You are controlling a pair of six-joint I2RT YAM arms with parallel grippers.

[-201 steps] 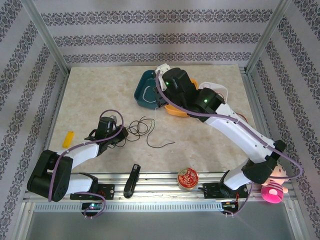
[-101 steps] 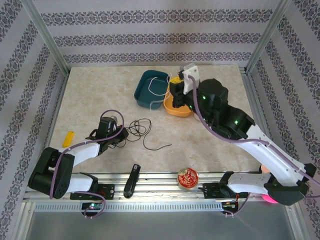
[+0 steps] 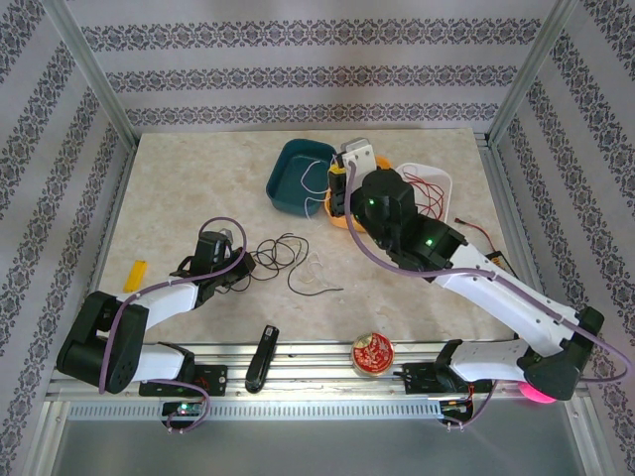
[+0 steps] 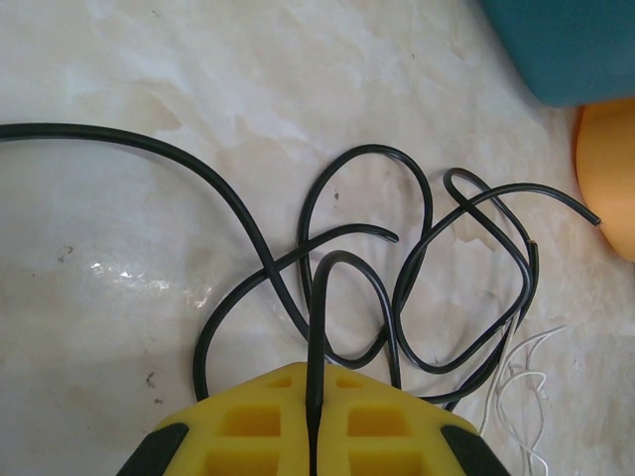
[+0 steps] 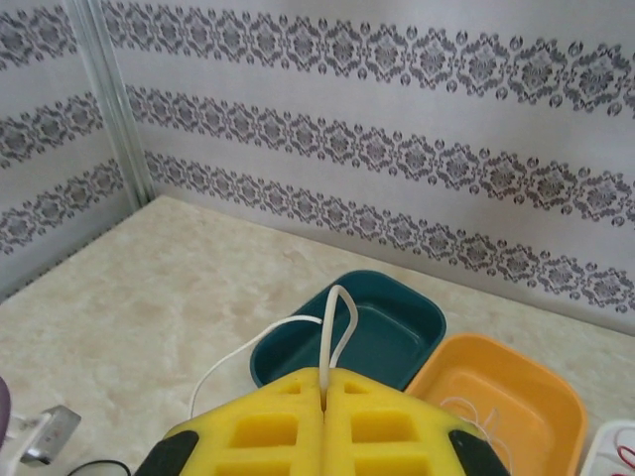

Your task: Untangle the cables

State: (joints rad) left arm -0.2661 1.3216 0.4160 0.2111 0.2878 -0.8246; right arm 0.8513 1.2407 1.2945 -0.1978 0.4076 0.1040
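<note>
A black cable (image 3: 280, 252) lies in loose overlapping loops on the marble table (image 3: 179, 188). My left gripper (image 3: 244, 266) rests low at its left end, shut on one black cable (image 4: 372, 150) strand that runs between the yellow pads (image 4: 248, 426). A thin white cable (image 3: 316, 270) lies curled just right of the black loops. My right gripper (image 3: 339, 190) hangs above the bins, shut on a loop of white cable (image 5: 326, 337) that trails down to the left. A red cable (image 3: 429, 188) lies in the white tray (image 3: 442, 175).
A teal bin (image 3: 294, 169) and an orange bowl (image 3: 339, 216) stand at the back centre beside the white tray. A yellow block (image 3: 135, 275) lies at the left. A black tool (image 3: 262, 357), a round tin (image 3: 373, 354) and a pink toy (image 3: 541, 385) sit along the front rail.
My right arm has turned and shifted a little over the bins, carrying the white cable; the white tray is now uncovered. A white strand now lies beside the black loops. The left arm is still.
</note>
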